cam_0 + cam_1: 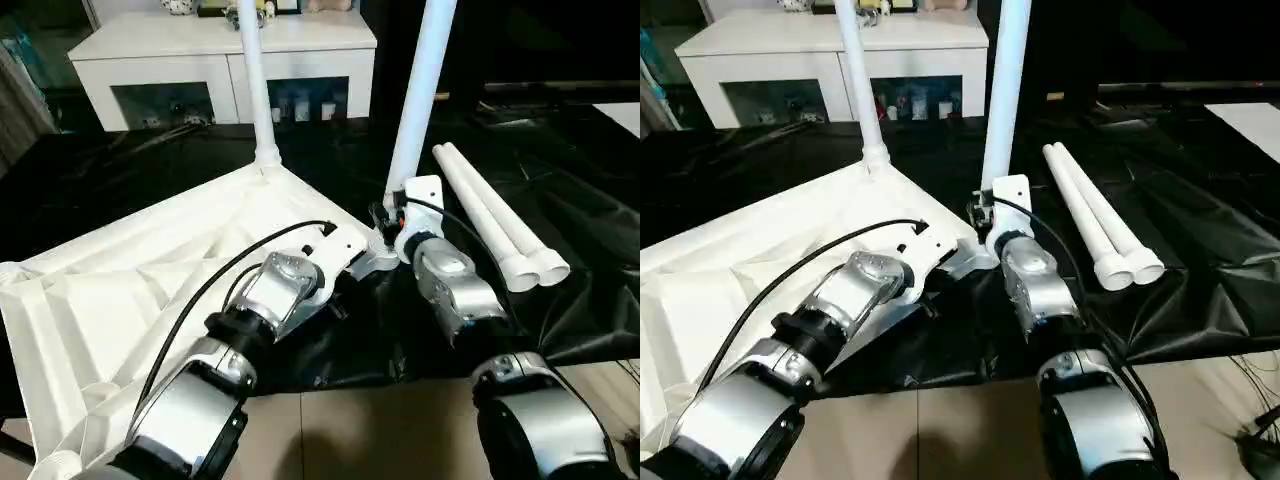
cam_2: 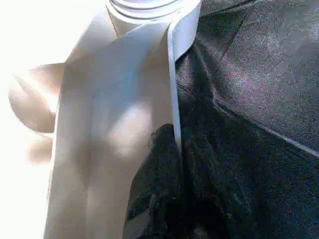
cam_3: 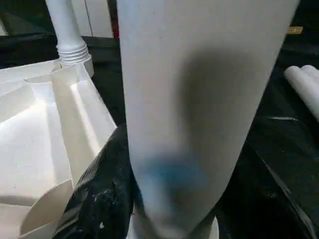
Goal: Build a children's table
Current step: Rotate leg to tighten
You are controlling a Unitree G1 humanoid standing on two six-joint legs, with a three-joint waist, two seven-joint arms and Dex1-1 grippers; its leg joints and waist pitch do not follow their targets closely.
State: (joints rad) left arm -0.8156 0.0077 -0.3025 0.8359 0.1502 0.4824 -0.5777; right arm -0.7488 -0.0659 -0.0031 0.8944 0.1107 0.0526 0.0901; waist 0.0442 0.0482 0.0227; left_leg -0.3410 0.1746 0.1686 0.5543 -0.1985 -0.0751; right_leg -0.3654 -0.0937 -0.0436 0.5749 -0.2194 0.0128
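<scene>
The children's table top [image 1: 150, 270] lies underside up on a black cloth, its ribs showing. One white leg [image 1: 255, 80] stands upright in the far corner socket. A second leg [image 1: 420, 100] stands upright at the near right corner, and my right gripper [image 1: 392, 215] is shut on its lower end; a black finger [image 3: 104, 199] presses its side. My left gripper [image 1: 340, 268] is at that same corner, shut on the top's thin rim [image 2: 174, 74], with a finger [image 2: 159, 189] against the wall. Two loose legs [image 1: 495, 220] lie side by side on the cloth to the right.
A white cabinet [image 1: 220, 60] with glass-fronted compartments stands behind the work. The black cloth [image 1: 580, 250] covers a raised work table around the top, with bare tan floor [image 1: 380, 430] below beyond the near edge. A cable [image 1: 200, 290] runs along my left forearm.
</scene>
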